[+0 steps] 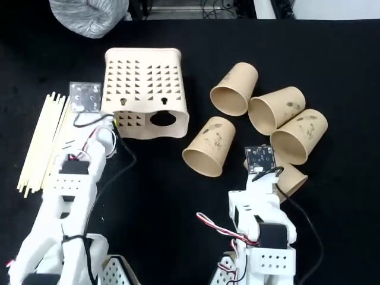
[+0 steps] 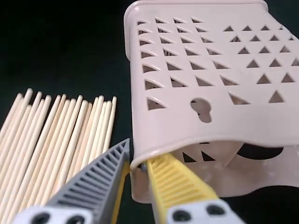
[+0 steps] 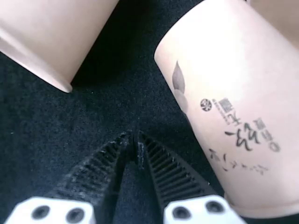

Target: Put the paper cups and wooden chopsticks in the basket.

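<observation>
9 o'clock: wooden chopsticks (image 1: 40, 142) in a loose fan on the table, none in the basket yet. The left gripper (image 2: 137, 156) is pinched on the rim corner of the basket (image 1: 145, 77), one finger inside and one outside. The basket lies on its side at 11 o'clock, mouth toward 6. It's a thin corner hold, likely to slip if the basket gets tipped up, or the basket could swing into the sticks and scatter them. At 2–3 o'clock the paper cups (image 1: 276, 110) lie on their sides, bunched. The right gripper (image 3: 133, 140), fingers together on nothing, sits just beside one cup (image 3: 224, 93). A nudge could roll it away.
</observation>
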You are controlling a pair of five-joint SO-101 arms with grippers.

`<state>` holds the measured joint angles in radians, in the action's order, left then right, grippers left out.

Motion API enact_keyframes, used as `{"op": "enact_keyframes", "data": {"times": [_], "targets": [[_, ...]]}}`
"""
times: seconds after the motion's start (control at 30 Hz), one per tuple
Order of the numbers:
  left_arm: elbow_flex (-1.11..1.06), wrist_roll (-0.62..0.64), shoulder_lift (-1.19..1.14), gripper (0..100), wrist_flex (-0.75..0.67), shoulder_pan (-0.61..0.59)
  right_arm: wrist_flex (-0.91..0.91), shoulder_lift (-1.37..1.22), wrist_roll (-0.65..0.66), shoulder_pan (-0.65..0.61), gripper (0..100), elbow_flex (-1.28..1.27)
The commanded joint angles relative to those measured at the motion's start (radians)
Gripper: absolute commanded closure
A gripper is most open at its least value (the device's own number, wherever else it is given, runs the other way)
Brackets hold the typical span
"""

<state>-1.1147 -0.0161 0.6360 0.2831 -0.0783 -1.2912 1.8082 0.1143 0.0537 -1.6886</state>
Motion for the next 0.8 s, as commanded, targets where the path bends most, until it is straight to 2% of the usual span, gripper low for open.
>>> {"op": "enact_keyframes", "data": {"times": [0.0, 0.13, 0.4, 0.57, 0.77], "targets": [[0.147, 0.075, 0.126, 97, 0.196, 0.01, -0.005, 0.065, -0.003, -0.009, 97.6, 0.004], [0.205, 0.12, 0.213, 97, 0.305, 0.025, -0.005, 0.065, -0.003, -0.009, 97.6, 0.004], [0.303, 0.144, 0.387, 97, 0.529, 0.17, -0.005, 0.065, -0.003, -0.009, 97.6, 0.004], [0.355, 0.249, 0.45, 97, 0.595, 0.12, -0.005, 0.065, -0.003, -0.009, 97.6, 0.004], [0.389, 0.296, 0.459, 97, 0.677, 0.105, -0.005, 0.065, -0.003, -0.009, 97.6, 0.004]]}}
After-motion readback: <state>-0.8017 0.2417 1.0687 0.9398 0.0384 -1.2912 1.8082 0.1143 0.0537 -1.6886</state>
